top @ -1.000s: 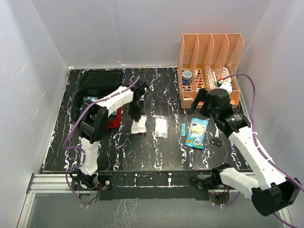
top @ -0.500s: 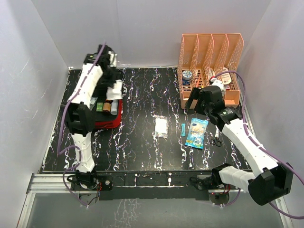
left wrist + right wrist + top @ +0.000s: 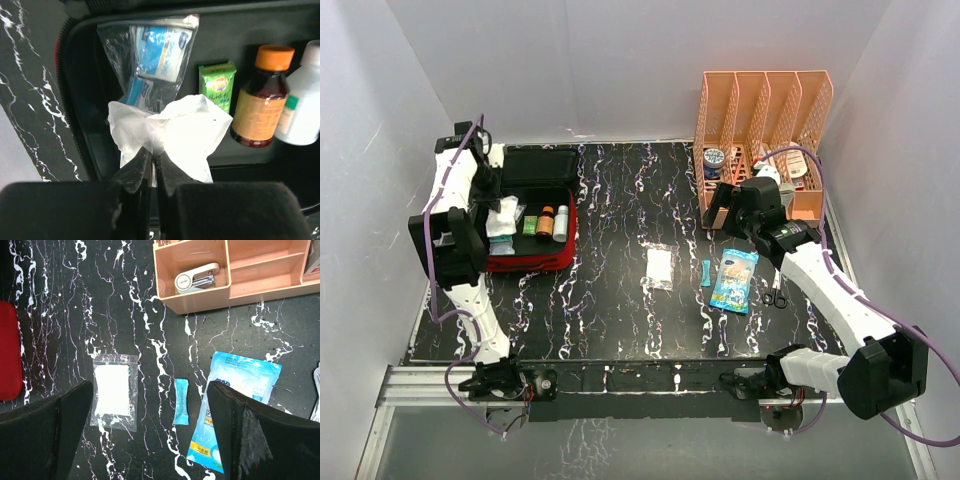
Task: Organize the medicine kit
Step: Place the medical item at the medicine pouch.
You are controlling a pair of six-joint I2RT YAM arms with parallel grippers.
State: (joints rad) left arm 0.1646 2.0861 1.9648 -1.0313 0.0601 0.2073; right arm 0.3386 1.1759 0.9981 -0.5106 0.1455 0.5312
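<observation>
File rack (image 3: 192, 300) sits beyond the right fingers (image 3: 250, 440), with a stapler (image 3: 196, 278) in one compartment. Scissors (image 3: 774, 297) lie outside the fingers, on the table (image 3: 150, 365).

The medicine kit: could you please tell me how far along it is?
Done: bottles, a green packet and a pouch lie in the kit. In hand: the left gripper pinches a white bag over it. Left: zip bag, sachet, blue pack, scissors on the table.

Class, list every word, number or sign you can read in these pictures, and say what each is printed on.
Nothing reads clearly enough to quote.
Blue-and-white packet: print blurred.
Green box: characters too small.
Brown bottle: label unreadable.
Blue pouch: print too small.
White packet: no print visible.
</observation>
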